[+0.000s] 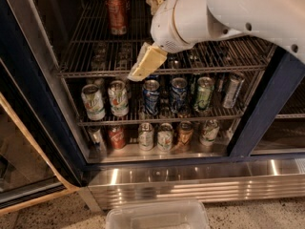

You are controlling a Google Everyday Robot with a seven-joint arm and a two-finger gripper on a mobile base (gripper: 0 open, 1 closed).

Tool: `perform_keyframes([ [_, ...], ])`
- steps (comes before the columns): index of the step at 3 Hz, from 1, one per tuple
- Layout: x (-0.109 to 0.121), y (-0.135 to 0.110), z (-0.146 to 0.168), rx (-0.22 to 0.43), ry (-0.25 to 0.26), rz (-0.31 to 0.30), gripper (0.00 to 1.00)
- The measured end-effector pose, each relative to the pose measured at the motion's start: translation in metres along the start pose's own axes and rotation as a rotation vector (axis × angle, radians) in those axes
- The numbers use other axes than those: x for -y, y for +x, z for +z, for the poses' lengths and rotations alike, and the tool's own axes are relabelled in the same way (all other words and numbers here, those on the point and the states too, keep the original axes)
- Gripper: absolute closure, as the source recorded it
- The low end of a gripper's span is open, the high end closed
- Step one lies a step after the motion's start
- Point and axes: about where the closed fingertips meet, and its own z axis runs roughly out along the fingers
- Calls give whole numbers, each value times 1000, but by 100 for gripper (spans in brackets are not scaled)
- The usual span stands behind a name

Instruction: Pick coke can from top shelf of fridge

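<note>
Gripper spread apart, empty, above front of top shelf of fridge; coke can stands upright back-left, so shift left, reach deeper and straddle it squarely before closing.

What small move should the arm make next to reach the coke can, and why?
Probably ease the gripper left and deeper: the coke can stands upright far back on the top shelf, while the gripper hangs to its right near the front rail.

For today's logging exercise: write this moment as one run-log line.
gripper: before top shelf front, right of coke can, apart | coke can: upright, back left, ungrasped | fridge: open
</note>
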Motion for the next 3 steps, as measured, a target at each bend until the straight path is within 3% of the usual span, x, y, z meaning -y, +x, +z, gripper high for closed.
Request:
perform_keyframes([
  [1, 0, 0, 0, 0, 0, 0, 0],
  [2, 6, 3, 14, 35, 41, 24, 0],
  [3, 20, 5, 36, 107, 116, 66, 0],
])
